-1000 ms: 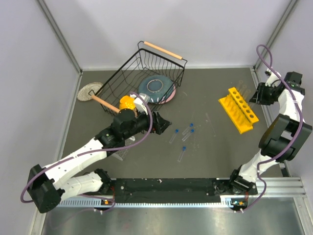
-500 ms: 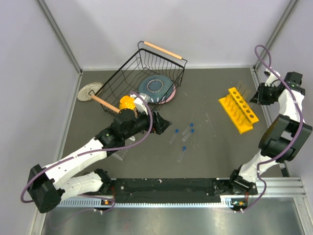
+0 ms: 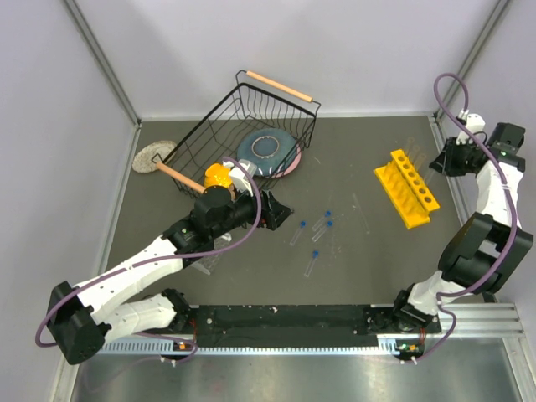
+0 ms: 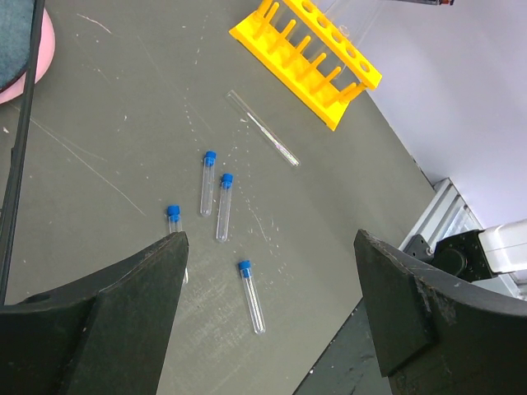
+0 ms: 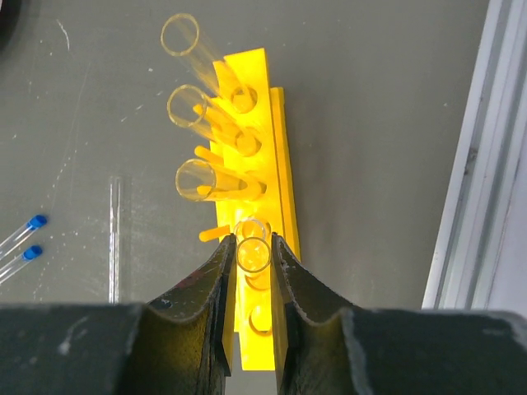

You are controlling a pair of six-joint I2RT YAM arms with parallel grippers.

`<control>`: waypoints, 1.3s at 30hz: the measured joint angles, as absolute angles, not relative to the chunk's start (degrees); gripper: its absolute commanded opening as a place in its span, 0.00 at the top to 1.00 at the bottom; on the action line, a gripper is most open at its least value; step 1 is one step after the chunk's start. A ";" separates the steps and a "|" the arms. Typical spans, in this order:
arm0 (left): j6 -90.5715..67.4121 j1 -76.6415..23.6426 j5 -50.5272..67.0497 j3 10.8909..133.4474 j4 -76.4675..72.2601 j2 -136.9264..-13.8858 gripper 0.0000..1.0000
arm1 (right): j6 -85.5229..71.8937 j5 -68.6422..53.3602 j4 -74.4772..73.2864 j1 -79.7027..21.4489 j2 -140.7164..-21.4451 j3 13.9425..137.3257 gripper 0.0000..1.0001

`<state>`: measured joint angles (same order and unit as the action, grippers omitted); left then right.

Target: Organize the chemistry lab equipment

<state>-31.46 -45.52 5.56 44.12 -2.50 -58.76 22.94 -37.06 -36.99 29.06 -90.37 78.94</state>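
Observation:
The yellow holed rack (image 3: 408, 187) lies at the right of the table. In the right wrist view three clear tubes (image 5: 198, 179) stand in its far holes (image 5: 262, 107). My right gripper (image 5: 253, 243) is shut on another clear open tube (image 5: 254, 255), held upright just above the rack; in the top view the gripper (image 3: 444, 159) is at the rack's right end. My left gripper (image 4: 269, 239) is open and empty, hovering over several small blue-capped tubes (image 4: 251, 295) on the table (image 3: 311, 261). A thin glass rod (image 4: 263, 140) lies between them and the rack (image 3: 362, 208).
A black wire basket (image 3: 243, 126) with wooden handles holds a blue plate (image 3: 266, 151) and an orange bowl (image 3: 218, 176) at the back left. A round mat (image 3: 152, 156) lies left of it. A clear plastic thing (image 3: 205, 263) shows under the left arm. A metal rail (image 5: 473, 164) borders the right.
My right gripper has risen slightly over the rack with the tube in it. The left arm has not moved.

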 measured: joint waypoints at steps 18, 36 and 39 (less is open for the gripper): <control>-31.48 -45.52 5.61 44.12 -2.52 -58.76 0.13 | 29.47 -39.57 -31.24 29.06 -84.93 66.96 0.85; -31.46 -45.52 6.55 44.12 -2.50 -58.76 0.13 | 31.03 -43.72 -22.65 29.95 -77.62 57.04 0.86; -31.46 -45.52 6.63 44.12 -2.50 -58.76 0.13 | 31.05 -44.45 -20.80 30.20 -77.01 55.77 0.86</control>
